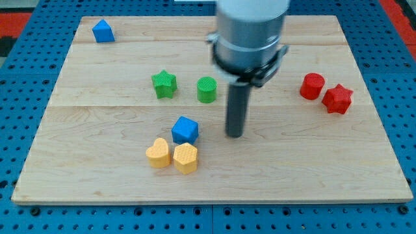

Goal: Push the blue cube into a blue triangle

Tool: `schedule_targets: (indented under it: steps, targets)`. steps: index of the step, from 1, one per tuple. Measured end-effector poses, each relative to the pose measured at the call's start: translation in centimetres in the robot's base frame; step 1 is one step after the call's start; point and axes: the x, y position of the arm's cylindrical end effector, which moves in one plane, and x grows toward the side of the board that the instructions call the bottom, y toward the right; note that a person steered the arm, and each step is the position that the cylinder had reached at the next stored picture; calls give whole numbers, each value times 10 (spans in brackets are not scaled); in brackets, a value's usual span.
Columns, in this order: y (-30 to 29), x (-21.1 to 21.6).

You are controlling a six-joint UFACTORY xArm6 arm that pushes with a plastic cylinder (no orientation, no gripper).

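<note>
The small blue plastic cube (185, 129) sits a little left of the centre of the pale wooden surface (312, 169), with two yellow blocks just below it: a yellow heart-shaped block (158, 153) and a yellow hexagonal-looking block (185, 158). The cube looks to be touching or almost touching them; I cannot tell which. Its target, the blue triangular block (103, 31) with a peaked top, stands near the surface's top left corner, well apart from the cube.

There is no claw on this arm, so nothing opens, closes or holds anything; the arm ends in a straight dark rod, and my tip (234, 135) rests on the surface just to the right of the blue cube, with a narrow gap of bare wood between them. It is not touching the cube.

As I judge it, the task is barely begun: the cube lies nowhere near the triangle, and the whole push up and to the view's left remains. From the cube's right side, a push would send it mostly leftward; my tip probably needs to work round toward the cube's lower right to drive it diagonally.

A green star-shaped block (164, 84) lies near that diagonal path and could get in the way, and a green ribbed cylinder (207, 90) stands to its right. A red cylinder (312, 86) and a red star-like block (337, 99) stand far to the right, out of play.
</note>
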Motion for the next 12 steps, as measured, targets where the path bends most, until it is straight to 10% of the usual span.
schedule_targets:
  steps: [2,7,10,12]
  targets:
    - [-171,-13]
    - [-250,-158]
    - [-216,-121]
    - [-255,-173]
